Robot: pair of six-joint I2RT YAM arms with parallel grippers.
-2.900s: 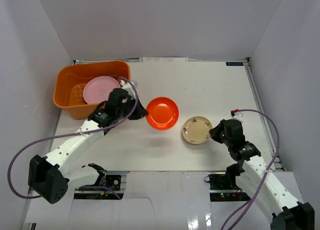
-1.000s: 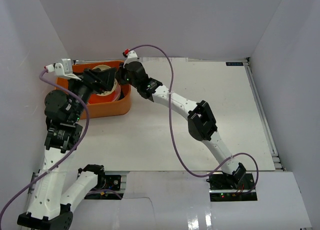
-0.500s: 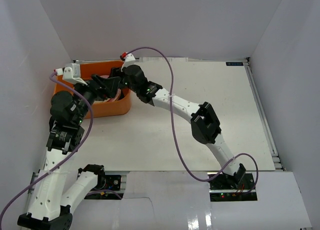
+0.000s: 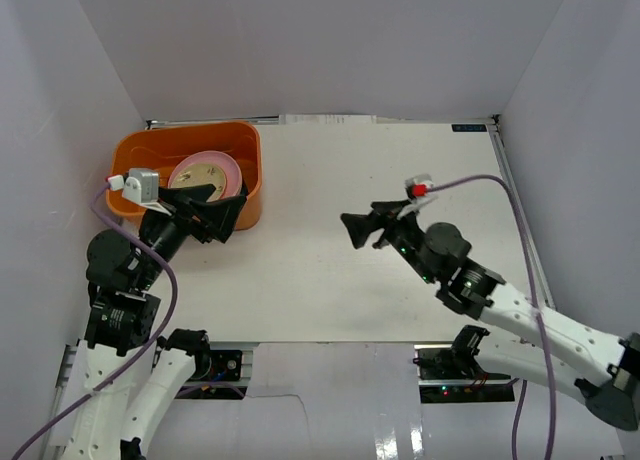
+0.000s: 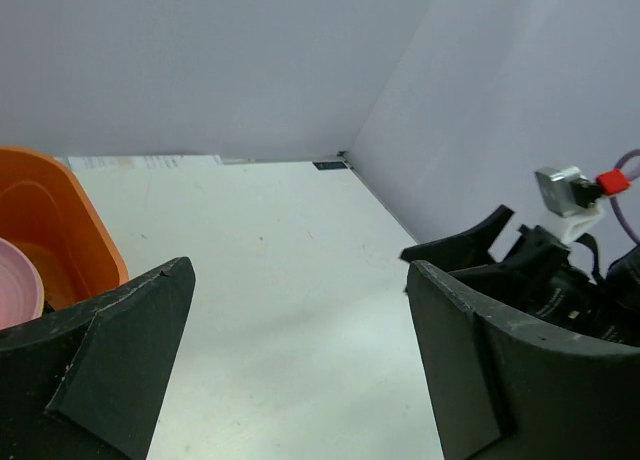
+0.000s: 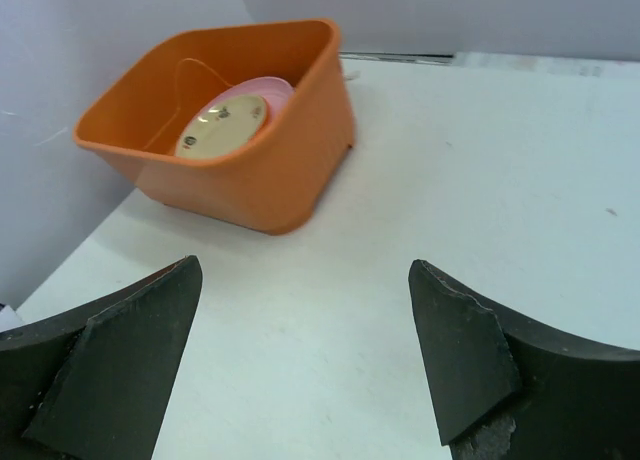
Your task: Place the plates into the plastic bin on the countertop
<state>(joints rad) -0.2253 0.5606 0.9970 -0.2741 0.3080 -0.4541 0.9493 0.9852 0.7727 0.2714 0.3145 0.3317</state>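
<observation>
The orange plastic bin (image 4: pixel 135 170) stands at the back left of the white countertop (image 4: pixel 400 170). Inside it a cream plate (image 4: pixel 200 173) lies on a pink plate (image 4: pixel 228 165); the right wrist view shows the same bin (image 6: pixel 270 170), cream plate (image 6: pixel 222 126) and pink plate (image 6: pixel 275 88). My left gripper (image 4: pixel 228 212) hangs open and empty just in front of the bin's near right corner, pointing right. My right gripper (image 4: pixel 352 230) is open and empty over mid-table, pointing left toward the bin. No plates show on the bare countertop.
White walls close in the countertop on the left, back and right. In the left wrist view the bin's edge (image 5: pixel 50 215) is at the left and the right gripper (image 5: pixel 490 252) faces me at the right.
The right arm has drawn back from the bin to mid-table and its jaws have opened; the cream plate now lies in the bin. The left arm has pulled back toward its base.
</observation>
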